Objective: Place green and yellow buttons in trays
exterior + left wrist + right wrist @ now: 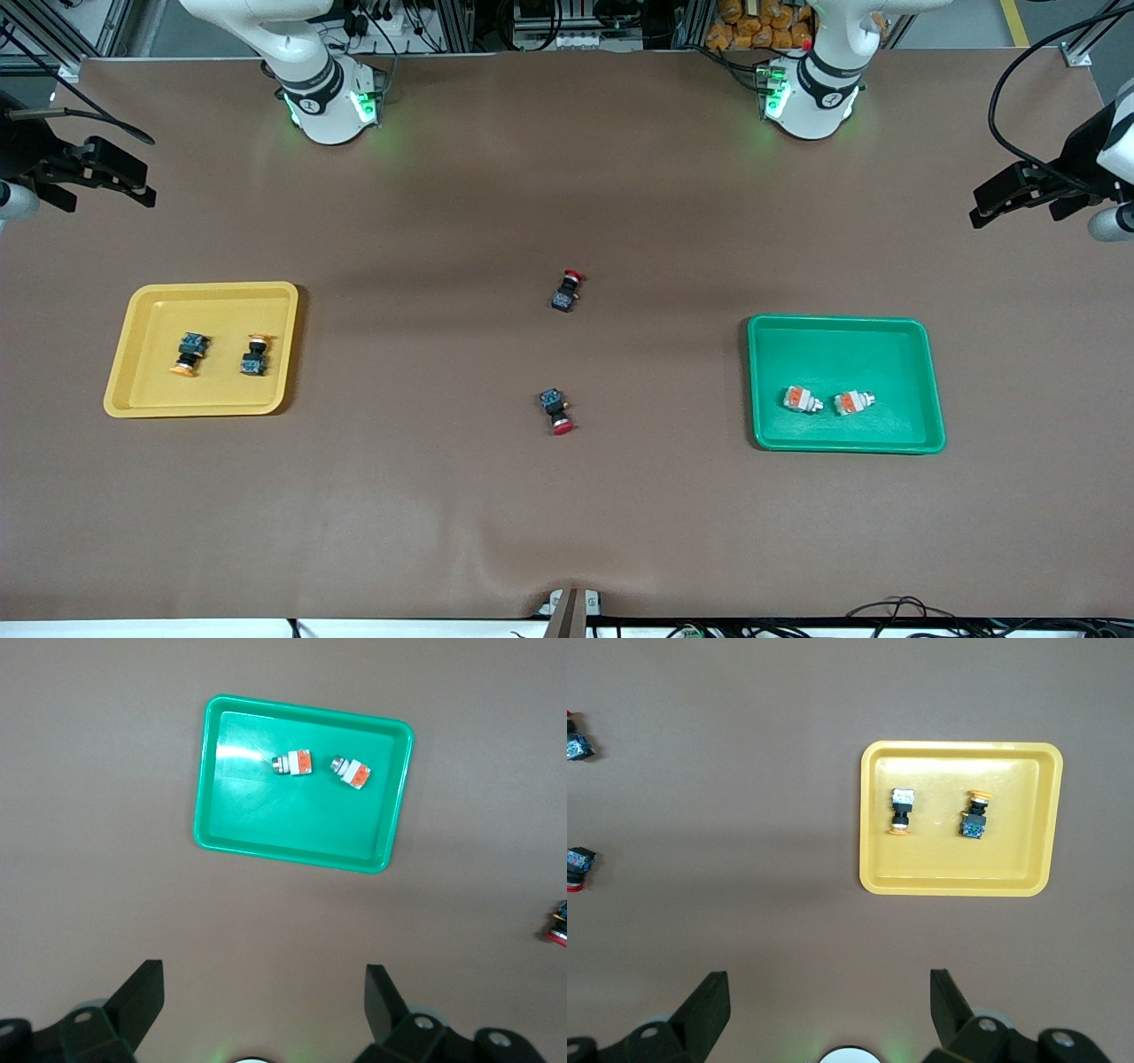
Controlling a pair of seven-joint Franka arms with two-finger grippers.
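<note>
The yellow tray (213,291) lies toward the right arm's end of the table and holds two black-and-blue buttons with orange-yellow caps (189,352) (255,356). The green tray (842,326) lies toward the left arm's end and holds two white buttons with orange bands (802,400) (853,403). My right gripper (830,992) is open and empty, high over bare table beside the yellow tray (1010,873). My left gripper (264,992) is open and empty, high over bare table beside the green tray (266,819). Both arms wait.
Two black-and-blue switches with red caps lie on the brown mat mid-table, one (567,291) farther from the front camera, one (556,411) nearer. Both robot bases stand along the table's back edge.
</note>
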